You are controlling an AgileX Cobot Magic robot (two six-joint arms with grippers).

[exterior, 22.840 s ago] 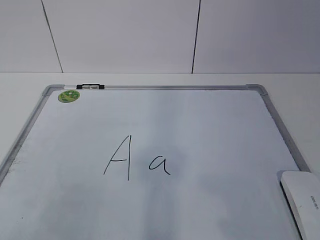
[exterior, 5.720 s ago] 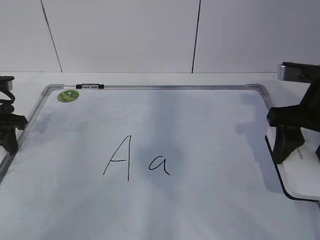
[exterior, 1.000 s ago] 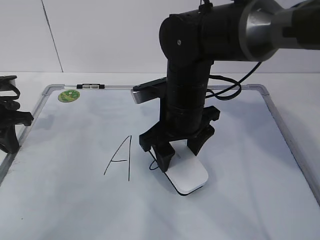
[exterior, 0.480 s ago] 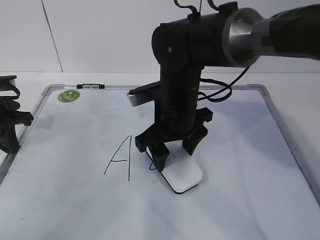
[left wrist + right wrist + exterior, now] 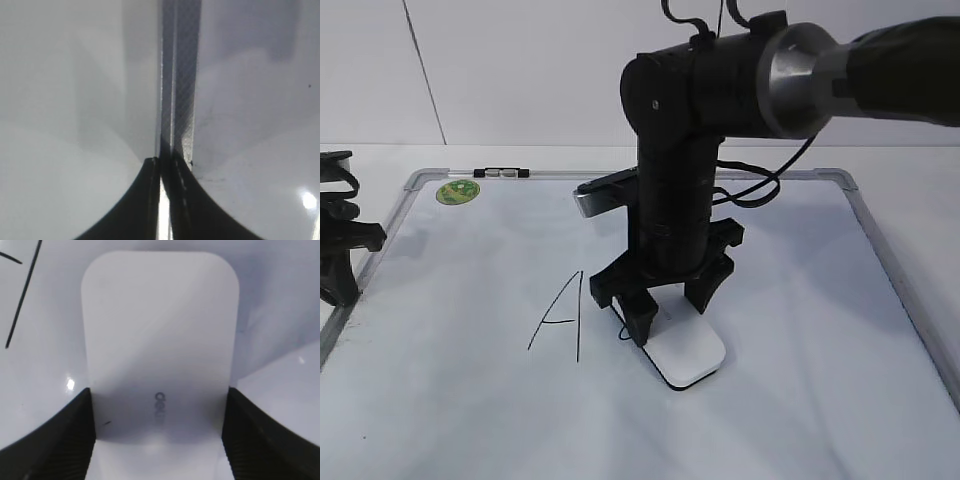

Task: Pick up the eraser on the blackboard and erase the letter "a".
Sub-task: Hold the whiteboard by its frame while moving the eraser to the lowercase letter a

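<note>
Eraser [image 5: 687, 352] flat on blackboard [image 5: 840, 330], clamped between right tool [image 5: 668, 312] fingers.

Behind the work area, a pale grey-white panelled wall [image 5: 520, 70], split by two thin dark seams, one slanting at left, one nearly vertical near centre. Below it, a plain white tabletop [image 5: 910, 165] meeting the wall along a straight edge. Soft, even lighting with faint shadows.

A white tabletop [image 5: 910, 165] carries the blackboard [image 5: 470, 400], which lies flat on it, its silver-grey frame reaching toward the wall behind and filling most of the surface.
</note>
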